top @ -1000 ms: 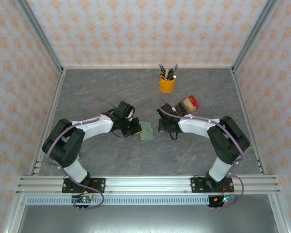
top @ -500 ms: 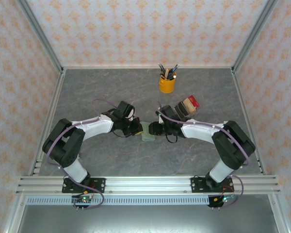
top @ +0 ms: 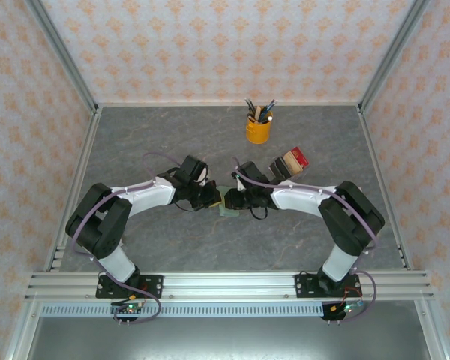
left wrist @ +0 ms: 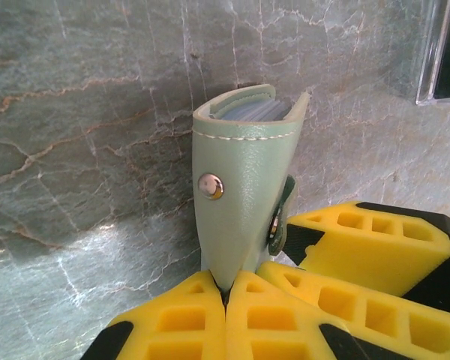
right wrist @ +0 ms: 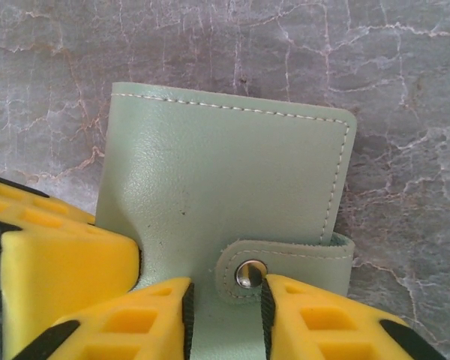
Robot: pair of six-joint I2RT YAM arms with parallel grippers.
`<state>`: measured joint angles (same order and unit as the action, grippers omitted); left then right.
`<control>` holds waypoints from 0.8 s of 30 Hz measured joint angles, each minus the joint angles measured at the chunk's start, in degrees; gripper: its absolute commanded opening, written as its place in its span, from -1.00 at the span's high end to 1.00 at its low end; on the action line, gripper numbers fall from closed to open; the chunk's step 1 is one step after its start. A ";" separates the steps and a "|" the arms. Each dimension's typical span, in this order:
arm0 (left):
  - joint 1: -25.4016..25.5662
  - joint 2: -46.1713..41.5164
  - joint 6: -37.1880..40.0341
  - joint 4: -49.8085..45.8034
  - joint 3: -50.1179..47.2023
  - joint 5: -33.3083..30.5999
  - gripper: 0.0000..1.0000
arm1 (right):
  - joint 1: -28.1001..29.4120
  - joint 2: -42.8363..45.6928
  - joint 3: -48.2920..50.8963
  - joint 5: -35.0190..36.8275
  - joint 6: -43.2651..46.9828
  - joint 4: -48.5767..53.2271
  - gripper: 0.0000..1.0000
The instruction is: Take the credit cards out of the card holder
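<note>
My left gripper (left wrist: 226,289) was clamped shut on one end of the sage-green card holder (left wrist: 244,172), mid-table (top: 172,135) between both arms; just right, my right gripper (right wrist: 225,300) stood narrow astride its snap strap (right wrist: 307,262); whether it pinched anything, I could not tell.

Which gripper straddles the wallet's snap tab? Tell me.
The right gripper: its fingers stand apart on either side of the snap tab on the card holder. The left gripper is instead pinched shut on the holder's edge.
</note>
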<state>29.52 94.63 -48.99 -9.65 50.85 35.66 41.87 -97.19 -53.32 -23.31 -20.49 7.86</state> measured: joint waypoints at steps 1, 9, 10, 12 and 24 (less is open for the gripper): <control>0.00 0.00 0.00 0.11 -0.02 -0.09 1.00 | 0.00 -0.13 -0.31 0.44 -0.04 0.28 0.44; 0.00 0.00 0.00 0.68 -0.02 -0.07 1.00 | 0.74 -0.24 -1.09 5.35 -0.48 1.53 0.50; 0.07 0.00 0.00 0.85 -0.02 -0.04 1.00 | 0.72 -0.26 -1.09 6.27 -0.55 1.68 0.50; 0.15 0.00 0.00 1.14 -0.02 -0.02 1.00 | 0.74 -0.26 -1.09 7.56 -0.72 1.81 0.50; 0.28 0.00 0.26 1.62 -0.02 0.11 1.00 | 0.85 -0.26 -1.16 8.31 -0.31 1.57 0.72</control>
<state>29.80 94.63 -48.73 -8.03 50.83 35.77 42.72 -97.45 -54.48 -15.00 -20.80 9.43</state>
